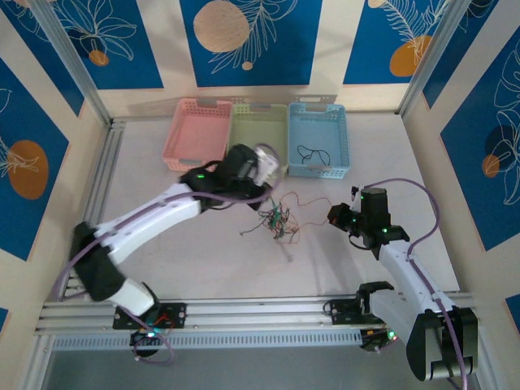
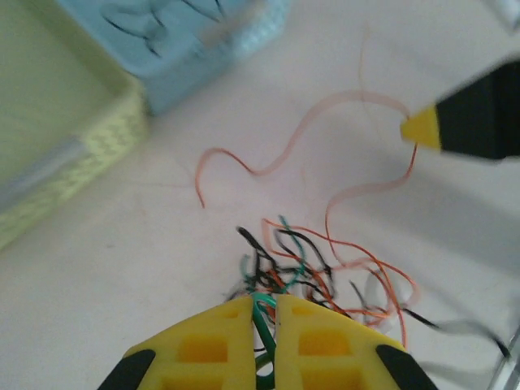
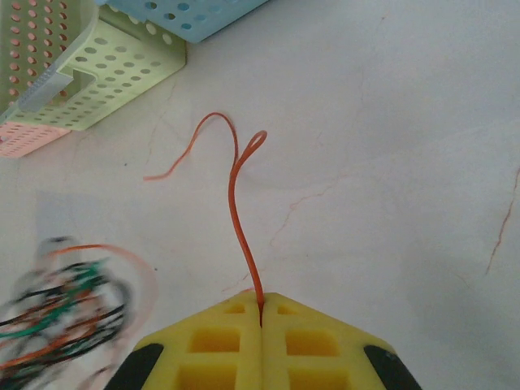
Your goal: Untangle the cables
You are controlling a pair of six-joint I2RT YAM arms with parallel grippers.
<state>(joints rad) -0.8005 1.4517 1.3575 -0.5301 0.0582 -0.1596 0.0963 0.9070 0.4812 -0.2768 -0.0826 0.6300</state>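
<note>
The left gripper (image 2: 262,301) is pinched tight on a green cable (image 2: 262,322) rising from the tangle of cables (image 1: 278,221) at the middle of the table (image 1: 203,272). The right gripper (image 3: 260,307) clamps one orange-red cable (image 3: 235,203). At the far edge, the blue basket (image 1: 321,126) holds a black cable (image 1: 313,154).

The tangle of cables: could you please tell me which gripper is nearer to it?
Left. The left gripper is shut on a green cable at the edge of the tangle; the right gripper is apart, off to its right, shut on an orange cable.
</note>
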